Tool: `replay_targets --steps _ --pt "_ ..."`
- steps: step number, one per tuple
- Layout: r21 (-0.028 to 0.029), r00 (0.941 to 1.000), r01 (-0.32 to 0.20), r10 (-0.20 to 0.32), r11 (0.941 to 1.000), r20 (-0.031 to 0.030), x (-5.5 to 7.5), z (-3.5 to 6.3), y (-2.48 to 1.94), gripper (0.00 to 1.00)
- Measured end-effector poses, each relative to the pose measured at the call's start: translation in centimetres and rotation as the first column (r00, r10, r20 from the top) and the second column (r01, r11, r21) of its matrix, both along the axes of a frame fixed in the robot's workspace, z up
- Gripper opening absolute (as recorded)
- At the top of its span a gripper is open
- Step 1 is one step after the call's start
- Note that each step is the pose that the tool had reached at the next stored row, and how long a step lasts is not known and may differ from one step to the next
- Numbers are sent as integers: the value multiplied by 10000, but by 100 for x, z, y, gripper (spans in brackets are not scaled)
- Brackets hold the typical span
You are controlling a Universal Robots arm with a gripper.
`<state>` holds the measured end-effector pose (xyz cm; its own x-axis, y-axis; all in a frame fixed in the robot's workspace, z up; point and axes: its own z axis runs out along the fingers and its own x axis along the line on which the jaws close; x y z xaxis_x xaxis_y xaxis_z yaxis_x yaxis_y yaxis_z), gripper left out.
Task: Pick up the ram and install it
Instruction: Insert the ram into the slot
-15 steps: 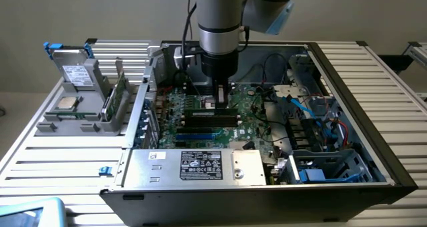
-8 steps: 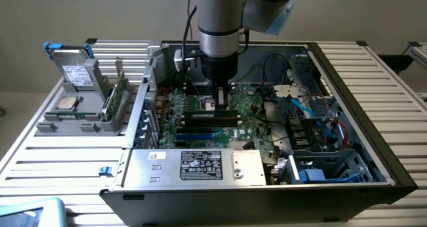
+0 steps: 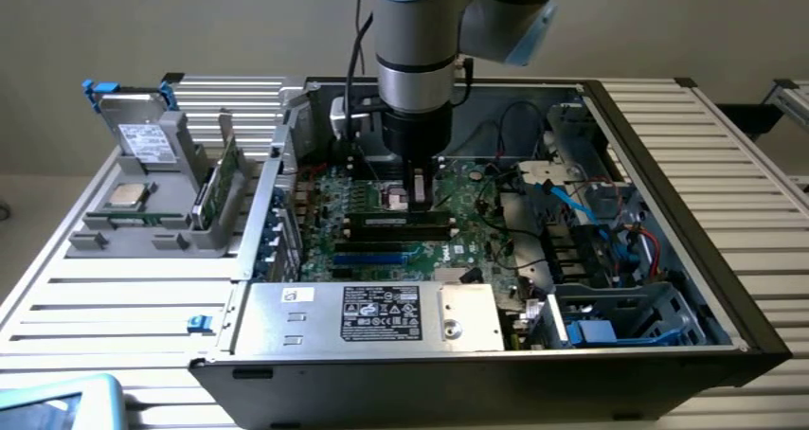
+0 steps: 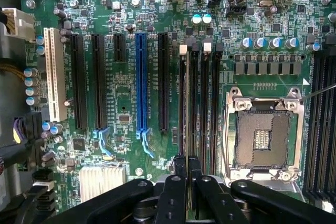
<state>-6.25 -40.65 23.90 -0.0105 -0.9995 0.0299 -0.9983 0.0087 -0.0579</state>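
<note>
Ram (image 3: 398, 223) stands on edge in a motherboard (image 4: 126, 35) slot beside the empty processor socket (image 4: 262, 137), centre of the exterior frame, jaws clenched, apparently on its top edge; pickup done, full seating and latching not confirmable.

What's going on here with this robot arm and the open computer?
A robot arm holds its pincer shut and low over the memory slots on the motherboard of the open computer case, beside the empty processor socket. Whether it grips anything cannot be told. A green ram stick stands in the grey holder at the exterior view's left.
</note>
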Motion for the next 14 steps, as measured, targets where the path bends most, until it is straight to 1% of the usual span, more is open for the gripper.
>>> replay_targets --steps 14 --pt "3 10000 0 0 10000 1 8 -61 -3 13"
